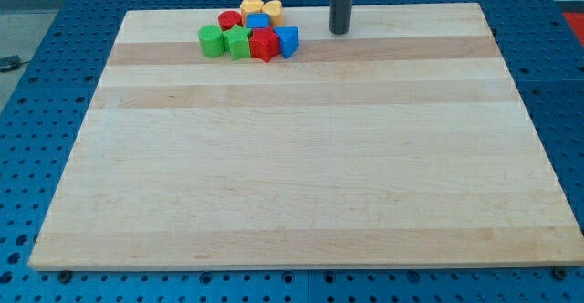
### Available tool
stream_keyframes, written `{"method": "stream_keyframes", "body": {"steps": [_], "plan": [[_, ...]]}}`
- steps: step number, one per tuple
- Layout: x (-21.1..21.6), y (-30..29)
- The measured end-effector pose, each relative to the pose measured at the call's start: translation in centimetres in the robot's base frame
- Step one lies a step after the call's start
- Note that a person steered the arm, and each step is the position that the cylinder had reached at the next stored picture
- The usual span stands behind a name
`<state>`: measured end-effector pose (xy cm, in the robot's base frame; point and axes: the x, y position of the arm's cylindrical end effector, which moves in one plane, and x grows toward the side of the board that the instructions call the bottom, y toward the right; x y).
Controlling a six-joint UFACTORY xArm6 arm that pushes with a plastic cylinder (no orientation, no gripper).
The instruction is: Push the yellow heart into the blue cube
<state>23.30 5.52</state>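
Several small blocks sit in a tight cluster near the top edge of the wooden board [301,157], left of centre. Two yellow blocks lie at the cluster's top: one [253,6] on the left and one [272,11] on the right; their shapes are hard to make out. A blue block [258,20], cube-like, sits just below them, touching or nearly touching both. A second blue block [286,40] lies at the cluster's right end. My tip [340,32] stands on the board to the right of the cluster, clear of all blocks.
A red block [229,19], a green block [212,40], a green star [238,41] and a second red block [264,44] complete the cluster. The board lies on a blue perforated table [36,93].
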Motion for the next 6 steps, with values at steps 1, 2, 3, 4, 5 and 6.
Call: {"method": "stream_keyframes", "body": {"steps": [1,2,3,4,5,6], "plan": [[-3.0,-0.7],[-4.0,-1.8],[-4.1,-3.0],[-3.9,-3.5],[-3.9,-4.2],[-3.9,-5.5]]}}
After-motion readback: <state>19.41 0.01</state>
